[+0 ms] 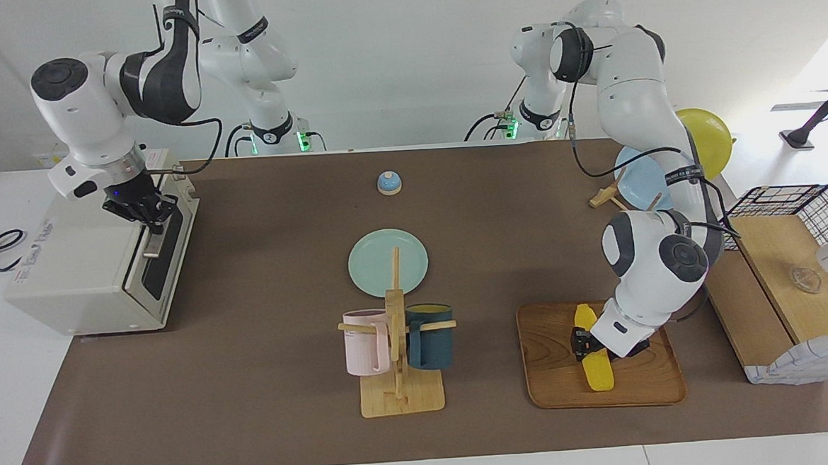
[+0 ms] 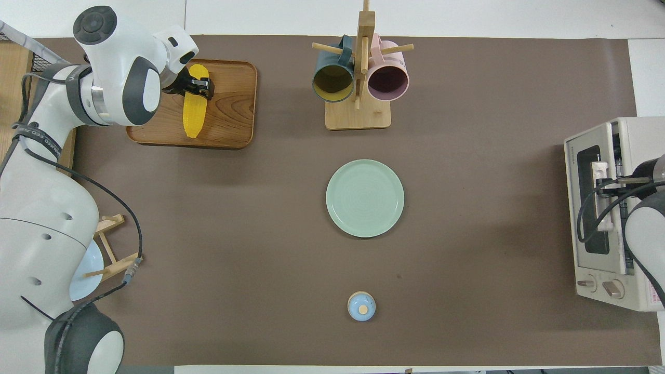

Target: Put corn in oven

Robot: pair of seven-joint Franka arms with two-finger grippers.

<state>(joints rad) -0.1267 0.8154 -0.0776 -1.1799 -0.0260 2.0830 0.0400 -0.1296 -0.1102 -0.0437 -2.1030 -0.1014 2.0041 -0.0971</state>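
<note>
Left gripper (image 1: 584,345) is pinching the corn (image 1: 595,359), which is lying on the wooden tray (image 1: 557,388). Right gripper (image 1: 150,221), fingers pressed together, is sitting at the oven (image 1: 83,278) door handle (image 1: 152,240).

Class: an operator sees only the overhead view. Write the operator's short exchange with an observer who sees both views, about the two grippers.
Operator: Is the left gripper down on the corn, or hanging above it?
Observer: Down. From the facing view, it is shut on the corn, low over the wooden tray.
Operator: The right arm partly hides its own hand here.
Observer: The right gripper is at the oven door's bar handle.
</note>
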